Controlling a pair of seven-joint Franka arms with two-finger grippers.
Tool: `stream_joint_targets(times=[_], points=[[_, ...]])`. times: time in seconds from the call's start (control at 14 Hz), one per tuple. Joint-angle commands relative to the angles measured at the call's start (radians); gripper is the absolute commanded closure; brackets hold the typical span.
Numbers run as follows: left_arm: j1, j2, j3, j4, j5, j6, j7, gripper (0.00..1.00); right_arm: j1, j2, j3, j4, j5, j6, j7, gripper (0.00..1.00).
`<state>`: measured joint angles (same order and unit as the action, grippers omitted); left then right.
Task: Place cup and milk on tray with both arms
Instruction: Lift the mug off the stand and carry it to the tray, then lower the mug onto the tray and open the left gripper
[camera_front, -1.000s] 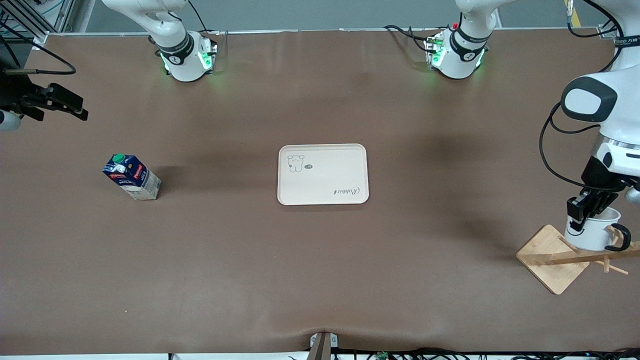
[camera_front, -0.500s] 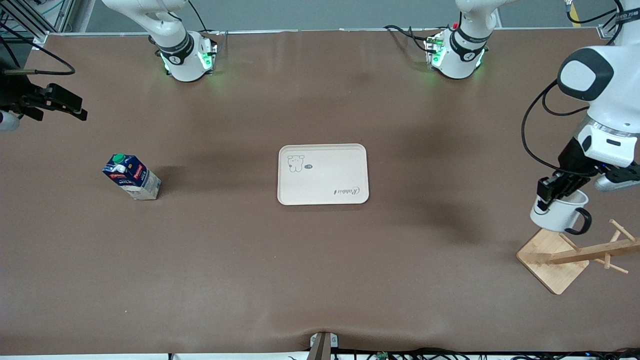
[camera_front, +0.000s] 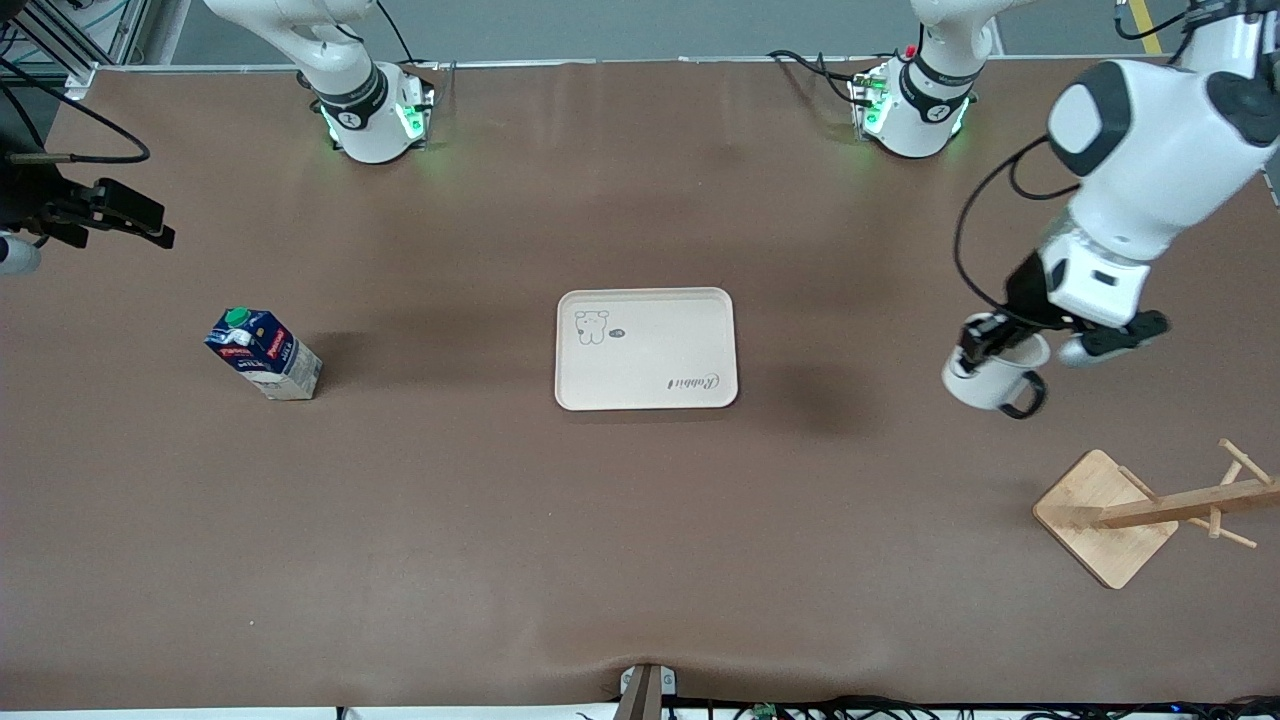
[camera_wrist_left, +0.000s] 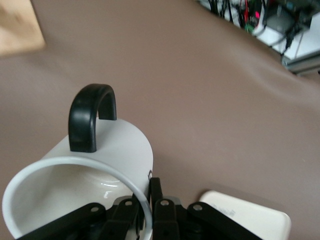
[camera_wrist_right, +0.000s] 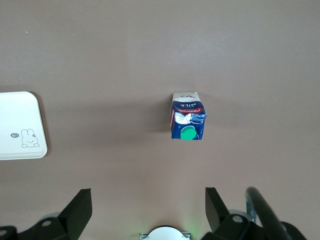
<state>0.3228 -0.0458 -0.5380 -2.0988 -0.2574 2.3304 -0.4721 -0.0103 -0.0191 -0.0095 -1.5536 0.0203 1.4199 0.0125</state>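
Brown matte covering spreads over the whole table (camera_front: 640, 560) in the front view, faintly rippled near the camera edge. At its middle lies the cream tray (camera_front: 646, 349), a smooth rounded rectangle with a little rabbit drawing and cursive lettering, nothing on it. Toward the right arm's end stands the milk (camera_front: 264, 354), a dark-blue gable-top carton with a red label, pale base and round green cap, upright on the table. The right claw (camera_front: 110, 212) hangs above the table edge at that end, black fingers spread wide, holding nothing; that arm waits. The left claw (camera_front: 978, 342) is up over bare table between the tray and a wooden rack (camera_front: 1110, 517), pinched tight on the rim of the cup (camera_front: 992, 378), a glossy white mug, tilted, black loop handle hanging low. The rack is pale bamboo, a square base with a pegged post.

Left wrist view: the cup (camera_wrist_left: 100, 170) fills the lower left, shiny white wall, thick black handle, the left claw (camera_wrist_left: 148, 210) clamped with one finger inside and one outside the rim. A tray corner (camera_wrist_left: 250, 220) shows below.

Right wrist view: two black fingertips (camera_wrist_right: 77, 210) stand far apart, the milk (camera_wrist_right: 187, 122) seen from above, green cap bright, and the tray (camera_wrist_right: 20, 125) well apart from it.
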Motion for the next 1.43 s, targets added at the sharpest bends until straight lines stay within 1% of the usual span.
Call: stream_joint_targets(times=[0.0,0.14,0.21,0.29,0.43,0.5,0.64,0.71,0.86,1.07,1.14,1.21,1.36], points=[[0.002,0.049,-0.101,0.026,0.009,-0.022,-0.141,1.00,-0.013,0.001,0.005,0.006,0.010,-0.016,-0.006,0.00],[-0.001,0.105,-0.173,0.045,0.015,-0.023,-0.227,1.00,-0.016,0.004,0.005,0.004,0.010,-0.016,-0.006,0.00],[-0.013,0.130,-0.190,0.048,0.015,-0.023,-0.277,1.00,-0.017,0.004,0.005,0.004,0.010,-0.018,-0.006,0.00],[-0.051,0.145,-0.197,0.048,0.036,-0.023,-0.333,1.00,-0.014,0.002,0.005,0.006,0.010,-0.019,-0.006,0.00],[-0.117,0.188,-0.198,0.062,0.131,-0.023,-0.466,1.00,-0.016,0.004,0.005,0.003,0.010,-0.018,-0.006,0.00],[-0.172,0.222,-0.197,0.074,0.183,-0.023,-0.546,1.00,-0.017,0.005,0.006,0.004,0.010,-0.018,-0.006,0.00],[-0.246,0.315,-0.198,0.115,0.288,-0.023,-0.673,1.00,-0.014,0.004,0.006,0.007,0.010,-0.021,-0.005,0.00],[-0.276,0.367,-0.197,0.138,0.322,-0.023,-0.716,1.00,-0.014,0.005,0.006,0.006,0.010,-0.024,-0.005,0.00],[-0.346,0.472,-0.189,0.183,0.378,-0.023,-0.782,1.00,-0.017,0.007,0.006,0.007,0.010,-0.021,-0.006,0.00],[-0.398,0.602,-0.188,0.238,0.420,-0.023,-0.859,1.00,-0.014,0.007,0.006,0.009,0.010,-0.022,-0.006,0.00],[-0.424,0.628,-0.177,0.247,0.449,-0.023,-0.890,1.00,-0.017,0.007,0.006,0.007,0.010,-0.022,-0.006,0.00],[-0.450,0.651,-0.151,0.264,0.484,-0.022,-0.923,1.00,-0.019,0.008,0.006,0.007,0.012,-0.022,-0.006,0.00],[-0.502,0.691,-0.120,0.293,0.512,-0.023,-0.976,1.00,-0.011,0.007,0.008,0.010,0.010,-0.024,-0.005,0.00]])
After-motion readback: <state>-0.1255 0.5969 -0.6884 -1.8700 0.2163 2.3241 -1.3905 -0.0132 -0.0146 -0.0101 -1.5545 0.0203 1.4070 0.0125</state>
